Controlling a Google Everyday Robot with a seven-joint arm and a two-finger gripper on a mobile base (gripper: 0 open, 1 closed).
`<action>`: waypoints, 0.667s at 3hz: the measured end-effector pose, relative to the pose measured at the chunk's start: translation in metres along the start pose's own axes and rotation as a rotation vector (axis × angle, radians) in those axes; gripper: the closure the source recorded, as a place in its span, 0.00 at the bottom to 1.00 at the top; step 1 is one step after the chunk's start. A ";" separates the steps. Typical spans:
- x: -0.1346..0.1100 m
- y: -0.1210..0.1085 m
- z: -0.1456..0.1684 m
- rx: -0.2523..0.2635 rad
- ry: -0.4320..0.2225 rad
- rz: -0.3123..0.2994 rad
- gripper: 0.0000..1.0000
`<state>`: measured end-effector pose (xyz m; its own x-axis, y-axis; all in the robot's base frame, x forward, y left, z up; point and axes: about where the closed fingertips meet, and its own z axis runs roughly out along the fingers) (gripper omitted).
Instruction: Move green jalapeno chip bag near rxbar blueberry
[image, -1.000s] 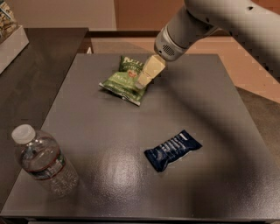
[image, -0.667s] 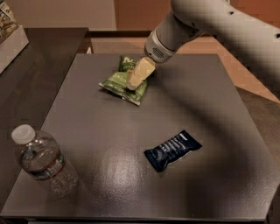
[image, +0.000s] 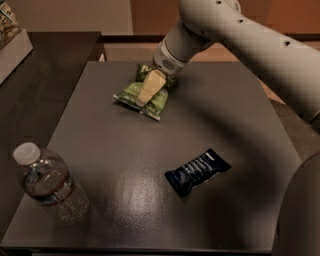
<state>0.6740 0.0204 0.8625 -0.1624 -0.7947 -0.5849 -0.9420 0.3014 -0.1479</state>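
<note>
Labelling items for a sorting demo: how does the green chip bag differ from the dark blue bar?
The green jalapeno chip bag is green and crinkly; the rxbar blueberry is navy with white lettering. The bag is larger, the bar slimmer. The gripper is down over the bag at the far side; the bar lies nearer, untouched. Both lie flat on the dark table.

The gripper has swept in from the bag's right edge and now hangs over the bag's middle, with the arm swung further across the table.
</note>
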 end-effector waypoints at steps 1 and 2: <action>-0.003 0.002 0.009 -0.025 0.011 -0.019 0.17; -0.005 0.005 0.011 -0.040 0.018 -0.041 0.40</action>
<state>0.6730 0.0311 0.8560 -0.1281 -0.8155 -0.5643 -0.9589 0.2471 -0.1394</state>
